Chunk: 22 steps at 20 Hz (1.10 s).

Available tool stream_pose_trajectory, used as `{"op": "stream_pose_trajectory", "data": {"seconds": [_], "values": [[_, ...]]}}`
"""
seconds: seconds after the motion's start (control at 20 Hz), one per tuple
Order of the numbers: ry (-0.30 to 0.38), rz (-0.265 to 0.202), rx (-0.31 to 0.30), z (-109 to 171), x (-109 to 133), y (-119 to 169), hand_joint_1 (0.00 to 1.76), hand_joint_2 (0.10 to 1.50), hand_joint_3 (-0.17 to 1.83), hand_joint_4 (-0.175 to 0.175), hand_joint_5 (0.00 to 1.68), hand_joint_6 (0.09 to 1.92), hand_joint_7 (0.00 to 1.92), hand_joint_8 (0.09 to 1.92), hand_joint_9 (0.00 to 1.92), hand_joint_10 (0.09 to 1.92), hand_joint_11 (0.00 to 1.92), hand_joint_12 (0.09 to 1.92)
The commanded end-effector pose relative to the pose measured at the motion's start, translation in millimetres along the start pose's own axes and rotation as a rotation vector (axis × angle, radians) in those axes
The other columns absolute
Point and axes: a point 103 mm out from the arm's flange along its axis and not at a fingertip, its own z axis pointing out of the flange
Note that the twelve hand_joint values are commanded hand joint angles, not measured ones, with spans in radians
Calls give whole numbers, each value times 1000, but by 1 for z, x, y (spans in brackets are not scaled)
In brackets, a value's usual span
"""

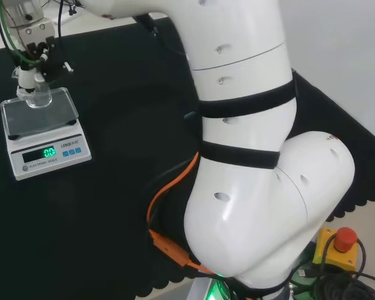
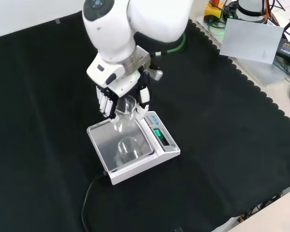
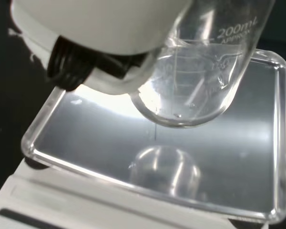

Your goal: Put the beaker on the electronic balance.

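In the front view we see the hand (image 2: pixel 117 99) with its fingers curled round a clear glass beaker (image 2: pixel 125 112), pinching it between the fingers and the thumb. The beaker hangs just below the hand, tilted, its base over the shiny pan of the electronic balance (image 2: pixel 157 155). In the wrist view the beaker (image 3: pixel 200 81) hangs beside the palm, its rounded bottom edge above the pan (image 3: pixel 86 138) with its reflection showing beneath; we cannot tell whether glass and pan touch. In the head view the beaker (image 1: pixel 37 97) sits under the hand (image 1: pixel 26 76), over the far part of the balance (image 1: pixel 44 134), whose green display is lit.
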Motion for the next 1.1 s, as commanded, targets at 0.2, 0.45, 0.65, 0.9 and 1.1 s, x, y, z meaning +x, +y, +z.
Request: {"op": "stream_pose_trajectory", "data": {"seconds": [0.2, 0.45, 0.65, 0.9, 1.1], "values": [[33, 12, 46, 26, -25, 26, 1210, 634, 706, -175, 1242, 734, 973, 1049, 1183, 764, 1245, 905], [52, 18, 54, 40, -35, 25, 1210, 632, 709, -175, 1244, 732, 976, 1048, 1184, 765, 1246, 903], [68, 19, 55, 42, -37, 24, 1210, 631, 710, -175, 1246, 730, 978, 1046, 1184, 766, 1244, 902], [52, 18, 88, 44, -36, 24, 1209, 629, 712, -175, 1247, 727, 974, 1041, 1177, 763, 1230, 900], [42, 3, 110, 41, -32, 22, 1221, 440, 768, -22, 885, 1000, 849, 976, 1077, 716, 1007, 1066]]}}
